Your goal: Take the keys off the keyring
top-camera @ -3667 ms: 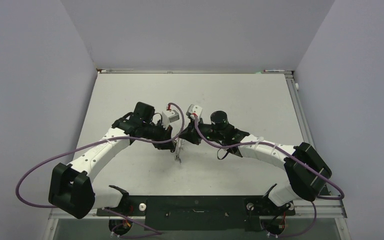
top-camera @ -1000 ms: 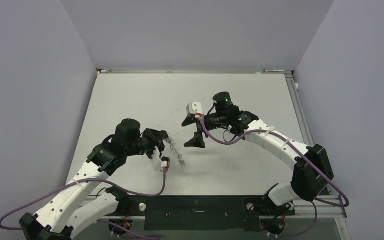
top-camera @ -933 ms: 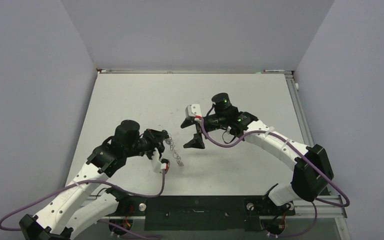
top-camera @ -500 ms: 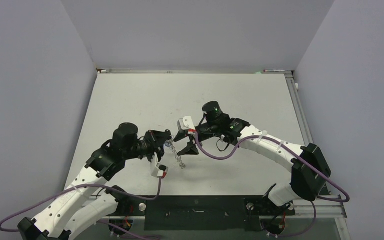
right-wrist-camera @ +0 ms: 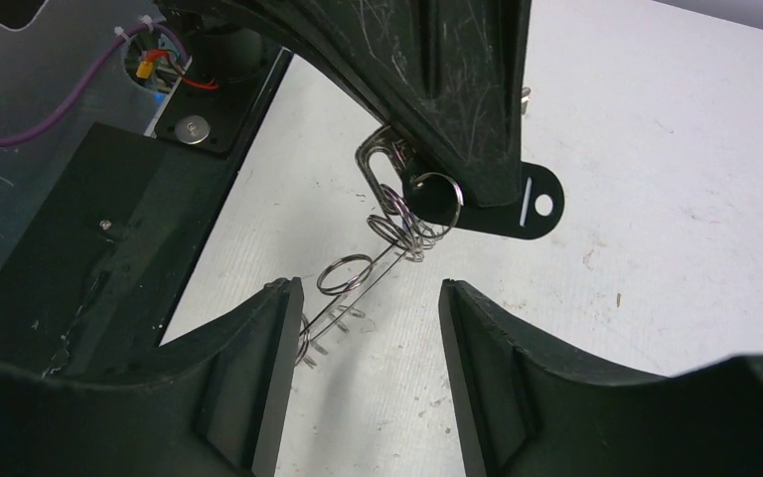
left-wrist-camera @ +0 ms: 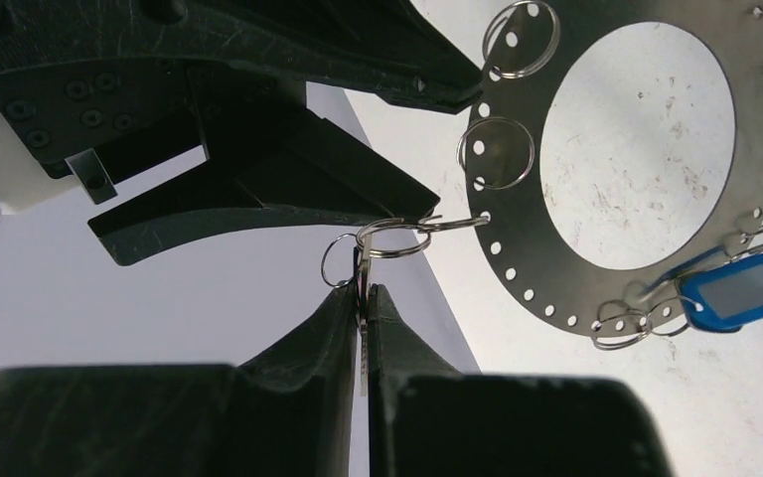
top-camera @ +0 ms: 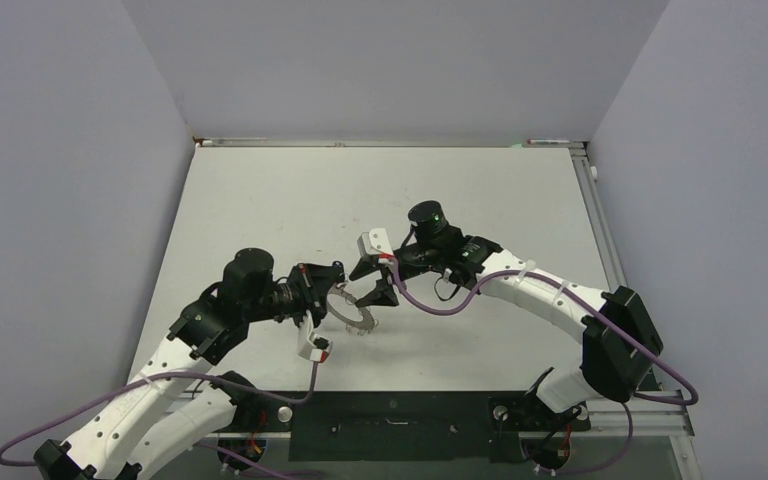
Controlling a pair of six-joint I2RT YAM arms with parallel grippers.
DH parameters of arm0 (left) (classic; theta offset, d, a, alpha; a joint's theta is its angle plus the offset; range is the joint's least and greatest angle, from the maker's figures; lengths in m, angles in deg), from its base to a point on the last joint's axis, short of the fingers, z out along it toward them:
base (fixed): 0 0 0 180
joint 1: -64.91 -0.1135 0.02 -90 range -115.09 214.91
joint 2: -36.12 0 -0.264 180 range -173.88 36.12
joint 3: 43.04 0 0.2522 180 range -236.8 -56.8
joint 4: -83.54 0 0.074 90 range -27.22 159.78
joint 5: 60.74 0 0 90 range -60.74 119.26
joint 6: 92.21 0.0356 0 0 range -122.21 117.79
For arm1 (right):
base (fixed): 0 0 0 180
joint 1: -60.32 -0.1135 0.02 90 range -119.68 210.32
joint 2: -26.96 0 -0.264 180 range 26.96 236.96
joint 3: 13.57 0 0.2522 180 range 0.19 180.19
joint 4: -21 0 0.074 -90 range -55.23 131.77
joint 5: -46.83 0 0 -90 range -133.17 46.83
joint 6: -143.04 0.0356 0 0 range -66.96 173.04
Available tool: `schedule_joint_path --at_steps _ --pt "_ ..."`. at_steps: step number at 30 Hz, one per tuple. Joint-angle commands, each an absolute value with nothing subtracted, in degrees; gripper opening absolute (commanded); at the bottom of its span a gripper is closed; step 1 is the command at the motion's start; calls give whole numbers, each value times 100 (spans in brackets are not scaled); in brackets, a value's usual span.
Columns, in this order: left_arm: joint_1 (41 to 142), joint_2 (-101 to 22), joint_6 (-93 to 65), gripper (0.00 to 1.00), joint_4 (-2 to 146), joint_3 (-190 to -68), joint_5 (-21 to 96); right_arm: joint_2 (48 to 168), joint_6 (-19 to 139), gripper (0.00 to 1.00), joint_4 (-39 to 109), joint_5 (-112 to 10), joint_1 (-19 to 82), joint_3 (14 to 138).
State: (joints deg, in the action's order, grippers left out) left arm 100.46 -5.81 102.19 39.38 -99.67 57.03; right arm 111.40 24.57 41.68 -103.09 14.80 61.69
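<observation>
The keyring (top-camera: 352, 312), a flat grey perforated ring (left-wrist-camera: 517, 238), hangs low over the table between both grippers. My left gripper (left-wrist-camera: 363, 298) is shut on a thin silvery key (left-wrist-camera: 362, 316) joined to the ring's rim by a wire loop (left-wrist-camera: 394, 237). A blue-headed key (left-wrist-camera: 740, 288) and other loops hang from the ring's far side. In the right wrist view the keyring (right-wrist-camera: 382, 260) shows edge-on below the left fingers (right-wrist-camera: 457, 99). My right gripper (right-wrist-camera: 368, 288) stands open just beside the ring, nothing between its fingers. From above, the left gripper (top-camera: 332, 290) and right gripper (top-camera: 375, 290) nearly meet.
The white table (top-camera: 260, 200) stretches back to grey walls on three sides. A black base rail (top-camera: 390, 415) with the arm mounts runs along the near edge. Purple cables loop from both arms.
The right gripper has moved left, up to the left gripper, and its jaws are now half open. The keyring has swung from edge-on to lying flatter. The left gripper stays shut.
</observation>
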Motion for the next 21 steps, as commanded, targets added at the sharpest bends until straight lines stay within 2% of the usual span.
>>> schedule_joint_path --at_steps 1,21 --pt "10068 -475 10414 0 4070 -10057 5989 11152 2404 53 3959 -10663 1556 6430" --pt "10107 -448 10593 0 4042 -10116 6143 11301 2328 42 4064 -10929 1544 6624"
